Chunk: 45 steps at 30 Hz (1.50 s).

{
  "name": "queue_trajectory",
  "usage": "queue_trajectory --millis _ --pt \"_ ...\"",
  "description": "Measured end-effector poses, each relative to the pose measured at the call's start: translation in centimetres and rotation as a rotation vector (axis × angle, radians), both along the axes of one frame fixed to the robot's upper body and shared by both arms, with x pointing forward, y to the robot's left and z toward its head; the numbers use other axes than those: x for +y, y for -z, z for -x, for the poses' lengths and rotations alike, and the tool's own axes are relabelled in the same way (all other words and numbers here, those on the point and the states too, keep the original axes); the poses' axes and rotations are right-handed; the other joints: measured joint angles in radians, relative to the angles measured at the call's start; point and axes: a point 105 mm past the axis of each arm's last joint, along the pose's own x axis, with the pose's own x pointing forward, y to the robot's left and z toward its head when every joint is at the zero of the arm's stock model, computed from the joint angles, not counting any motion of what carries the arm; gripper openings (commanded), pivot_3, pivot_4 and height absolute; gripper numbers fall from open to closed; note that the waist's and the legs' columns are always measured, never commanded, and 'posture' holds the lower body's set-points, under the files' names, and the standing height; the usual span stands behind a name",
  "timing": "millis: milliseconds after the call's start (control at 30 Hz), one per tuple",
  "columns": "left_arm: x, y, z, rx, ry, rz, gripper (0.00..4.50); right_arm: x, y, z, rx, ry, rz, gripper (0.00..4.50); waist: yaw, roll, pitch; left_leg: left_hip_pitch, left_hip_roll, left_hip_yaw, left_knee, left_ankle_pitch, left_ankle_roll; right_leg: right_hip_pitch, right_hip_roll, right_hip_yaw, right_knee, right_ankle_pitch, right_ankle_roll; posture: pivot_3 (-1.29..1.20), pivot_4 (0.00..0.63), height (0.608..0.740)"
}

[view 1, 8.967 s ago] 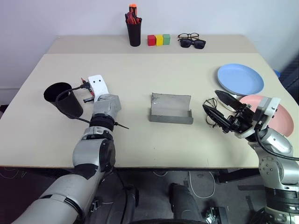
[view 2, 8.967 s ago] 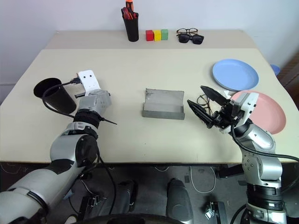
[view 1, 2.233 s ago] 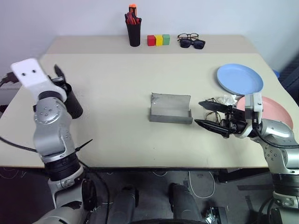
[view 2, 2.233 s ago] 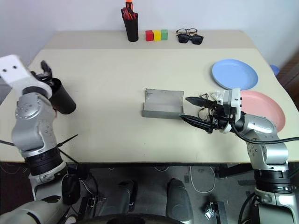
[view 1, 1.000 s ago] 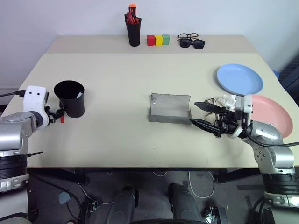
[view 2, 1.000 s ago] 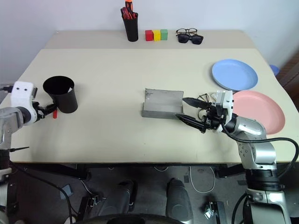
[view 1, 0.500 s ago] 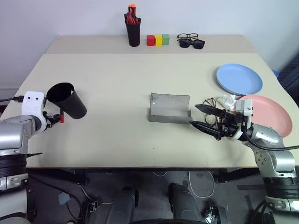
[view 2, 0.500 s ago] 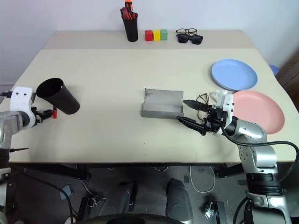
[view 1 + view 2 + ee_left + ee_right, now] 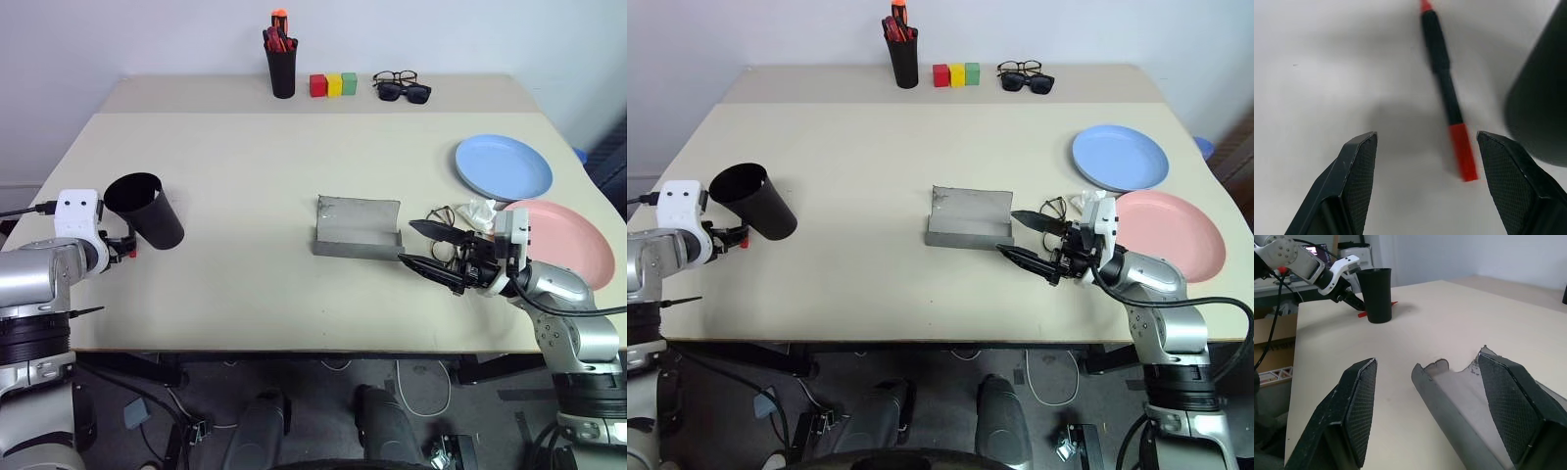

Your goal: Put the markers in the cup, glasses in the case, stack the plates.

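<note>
— Black cup stands upright beside the left hand; is something inside?
— I cannot tell. Red-capped marker lies on the worktop, fingers wide.
— And the grey case?
— Open, nothing inside; right hand wide, glasses behind.

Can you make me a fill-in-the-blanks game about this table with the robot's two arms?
1. The open grey felt-like spectacle case lies in the ___ of the table.
2. The round light blue plastic plate and the round salmon pink plastic plate are not yet ___.
3. The marker lying before the left gripper has a ___ cap.
4. The right gripper has its fingers ___.

Missing words: middle; stacked; red; open
</note>
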Motion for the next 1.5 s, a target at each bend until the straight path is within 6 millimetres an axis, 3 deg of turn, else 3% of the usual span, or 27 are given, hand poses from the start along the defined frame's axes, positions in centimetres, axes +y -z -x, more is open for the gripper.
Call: queue_trajectory --millis 200,533,900,1133,1500 --pt "-0.1 1.1 0.7 0.016 -0.009 0.045 3.29 -0.3 0.1 0.1 0.003 0.01 -0.002 3.34 -0.001 0.0 0.0 0.0 0.0 0.0 0.0 0.0 0.0 0.0 0.0 0.0 0.0 0.0 0.0 0.0 0.15 0.74" --pt "-0.4 -1.0 0.7 -0.121 -0.004 0.134 3.29 -0.2 -0.1 0.1 -0.004 0.001 0.0 3.34 -0.002 -0.001 0.0 0.0 0.0 0.0 0.0 0.0 0.0 0.0 0.0 0.0 0.0 0.0 0.0 0.0 0.15 0.74" --pt "0.6 1.3 2.1 -0.114 -0.069 0.175 3.29 -0.2 -0.1 0.0 -0.003 0.0 0.0 3.34 -0.001 -0.001 0.0 0.0 0.0 0.0 0.0 0.0 0.0 0.0 0.0 0.0 -0.001 0.0 0.0 0.0 0.15 0.74" --pt "0.3 2.3 2.0 -0.085 -0.1 0.138 3.29 -0.2 -0.2 -0.1 -0.002 0.007 -0.001 3.34 0.001 -0.001 0.0 -0.001 0.0 0.0 0.0 0.0 0.0 0.0 0.0 0.0 -0.001 0.0 0.0 0.0 0.15 0.74" --pt "-0.1 2.1 1.2 -0.081 -0.093 0.086 3.29 -0.3 -0.3 0.0 -0.003 0.009 -0.006 3.34 0.001 -0.001 0.0 0.0 0.0 0.0 0.0 0.0 0.0 0.0 0.0 0.0 0.0 0.0 0.0 0.0 0.15 0.74"
